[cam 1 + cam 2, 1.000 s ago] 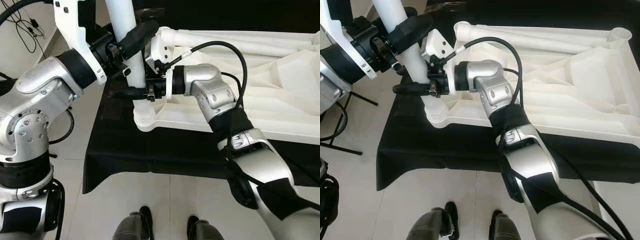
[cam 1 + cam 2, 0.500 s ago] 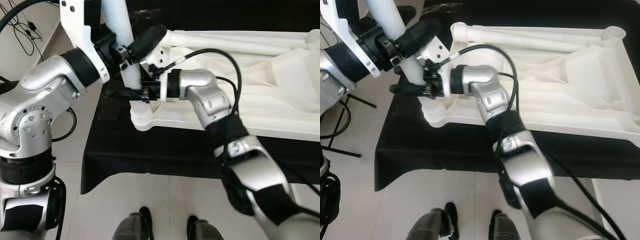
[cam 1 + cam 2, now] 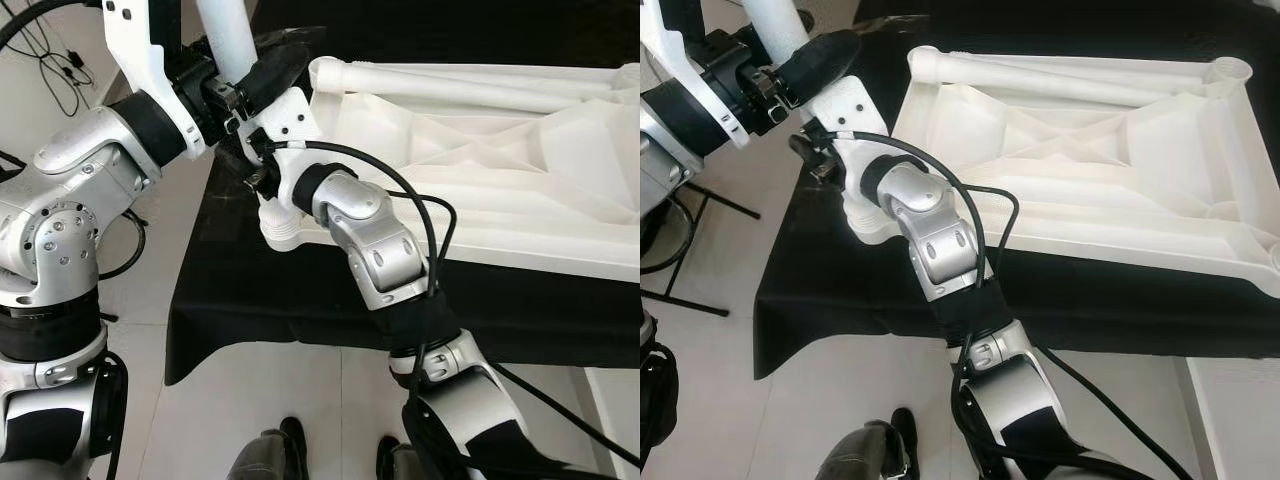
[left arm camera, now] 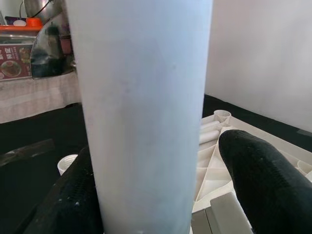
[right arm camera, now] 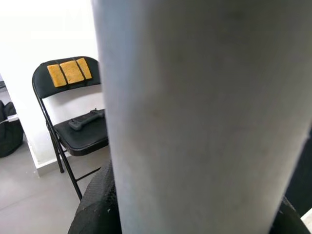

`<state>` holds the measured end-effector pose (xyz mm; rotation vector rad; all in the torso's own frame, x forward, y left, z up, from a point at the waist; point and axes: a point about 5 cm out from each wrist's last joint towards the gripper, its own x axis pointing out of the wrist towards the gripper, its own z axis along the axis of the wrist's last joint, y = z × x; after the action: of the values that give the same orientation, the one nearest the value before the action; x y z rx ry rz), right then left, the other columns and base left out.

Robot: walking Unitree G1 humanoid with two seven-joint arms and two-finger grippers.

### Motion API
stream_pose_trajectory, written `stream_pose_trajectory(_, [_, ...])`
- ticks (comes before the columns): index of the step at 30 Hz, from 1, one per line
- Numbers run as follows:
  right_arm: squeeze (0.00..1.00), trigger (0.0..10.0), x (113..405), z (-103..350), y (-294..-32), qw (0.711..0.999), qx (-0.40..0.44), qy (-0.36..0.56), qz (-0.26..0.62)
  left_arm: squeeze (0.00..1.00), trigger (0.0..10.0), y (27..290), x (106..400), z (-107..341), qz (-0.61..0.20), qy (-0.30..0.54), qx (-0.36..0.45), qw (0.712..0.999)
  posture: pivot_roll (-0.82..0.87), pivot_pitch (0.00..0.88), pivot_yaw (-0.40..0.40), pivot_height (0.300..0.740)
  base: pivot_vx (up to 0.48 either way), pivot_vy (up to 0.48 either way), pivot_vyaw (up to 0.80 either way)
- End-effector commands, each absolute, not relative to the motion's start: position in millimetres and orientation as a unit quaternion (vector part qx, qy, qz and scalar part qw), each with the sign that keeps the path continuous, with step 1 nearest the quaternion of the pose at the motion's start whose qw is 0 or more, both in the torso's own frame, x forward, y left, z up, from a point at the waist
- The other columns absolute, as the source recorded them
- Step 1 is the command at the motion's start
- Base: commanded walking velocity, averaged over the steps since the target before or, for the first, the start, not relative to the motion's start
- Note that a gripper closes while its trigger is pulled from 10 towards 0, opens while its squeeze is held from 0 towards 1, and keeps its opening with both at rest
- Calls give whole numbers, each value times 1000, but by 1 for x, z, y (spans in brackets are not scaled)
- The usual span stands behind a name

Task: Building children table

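Note:
A white plastic tabletop (image 3: 480, 150) lies upside down on a black-draped surface. A white table leg (image 3: 232, 40) stands upright in its near-left corner socket (image 3: 283, 230). My left gripper (image 3: 268, 72) is open around the leg high up, and its black fingers (image 4: 263, 180) stand on both sides of the leg (image 4: 141, 112). My right gripper (image 3: 256, 172) is shut on the same leg just above the socket. The leg (image 5: 204, 117) sits tight between its fingers (image 5: 97, 204). A second leg (image 3: 1070, 75) lies along the far edge of the tabletop.
The black cloth (image 3: 260, 300) hangs over the near edge onto a pale tiled floor. My feet (image 3: 270, 455) stand close to it. A black folding chair (image 5: 73, 112) with yellow pads stands by the wall. Cables (image 3: 50, 50) lie on the floor at the left.
My right wrist has turned around the leg and the right elbow has swung in towards me, so the forearm now rises from below. The left gripper stays open around the leg and the leg stays upright.

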<state>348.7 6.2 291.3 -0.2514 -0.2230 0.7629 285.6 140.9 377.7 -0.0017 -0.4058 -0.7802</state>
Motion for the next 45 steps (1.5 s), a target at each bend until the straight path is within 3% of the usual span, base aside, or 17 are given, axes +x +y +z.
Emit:
stream_pose_trajectory(1, [0, 0, 362, 248, -9, 936, -130, 2, 326, 0, 10000, 145, 284, 377, -378, -195, 16, 905, 50, 292, 83, 740, 0, 0, 0])
stream_pose_trajectory(2, [0, 0, 362, 249, -10, 939, -130, 1, 319, 0, 10000, 144, 283, 376, -380, -193, 18, 905, 53, 290, 82, 740, 0, 0, 0])
stream_pose_trajectory(3, [0, 0, 361, 250, -11, 941, -130, 1, 312, 0, 5608, 144, 283, 376, -381, -191, 21, 904, 54, 286, 83, 740, 0, 0, 0])
stream_pose_trajectory(4, [0, 0, 360, 251, -12, 943, -130, 1, 307, 0, 5608, 144, 282, 376, -382, -190, 23, 904, 54, 286, 83, 740, 0, 0, 0])
stream_pose_trajectory(5, [0, 0, 360, 251, -12, 944, -129, 0, 304, 0, 0, 143, 281, 375, -385, -188, 24, 903, 55, 283, 82, 740, 0, 0, 0])
stream_pose_trajectory(15, [0, 0, 359, 254, -11, 941, -126, -5, 315, 0, 0, 131, 274, 369, -395, -188, 32, 899, 60, 272, 83, 740, 0, 0, 0])
stream_pose_trajectory(16, [0, 10000, 360, 256, -11, 938, -125, -14, 322, 0, 0, 131, 274, 369, -395, -187, 32, 899, 60, 271, 83, 740, 0, 0, 0])
stream_pose_trajectory(19, [0, 10000, 360, 258, -10, 937, -125, -19, 326, 0, 0, 131, 274, 368, -395, -186, 33, 899, 60, 271, 83, 740, 0, 0, 0])
stream_pose_trajectory(20, [220, 10000, 360, 263, -9, 927, -114, -34, 355, 0, 0, 131, 274, 368, -396, -186, 33, 899, 63, 269, 81, 740, 0, 0, 0])
stream_pose_trajectory(21, [220, 10000, 360, 263, -9, 927, -114, -34, 355, 0, 0, 131, 274, 368, -396, -186, 33, 899, 63, 269, 81, 740, 0, 0, 0])
stream_pose_trajectory(22, [1000, 10000, 357, 269, -5, 902, -97, -52, 417, 0, 0, 131, 274, 367, -397, -185, 33, 898, 65, 267, 80, 740, 0, 0, 0])
stream_pose_trajectory(30, [973, 10000, 344, 284, -2, 778, -119, -104, 608, 0, 0, 131, 273, 367, -400, -184, 33, 897, 77, 268, 80, 740, 0, 0, 0])
stream_pose_trajectory(31, [75, 10000, 340, 286, -2, 740, -143, -109, 648, 0, 0, 130, 272, 368, -401, -184, 33, 897, 79, 273, 81, 740, 0, 0, 0])
stream_pose_trajectory(36, [0, 10000, 337, 292, 3, 672, -158, -104, 716, 0, 0, 128, 270, 369, -403, -184, 32, 896, 92, 278, 83, 740, 0, 0, 0])
stream_pose_trajectory(43, [0, 10000, 341, 295, 8, 657, -165, -102, 728, 0, 0, 128, 268, 369, -404, -183, 33, 896, 107, 285, 86, 740, 0, 0, 0])
stream_pose_trajectory(44, [0, 3098, 342, 297, 8, 645, -167, -105, 738, 0, 0, 127, 268, 369, -404, -182, 34, 896, 109, 285, 86, 740, 0, 0, 0])
stream_pose_trajectory(45, [0, 0, 342, 299, 8, 633, -169, -106, 748, 0, 0, 128, 268, 370, -404, -181, 35, 896, 111, 287, 85, 740, 0, 0, 0])
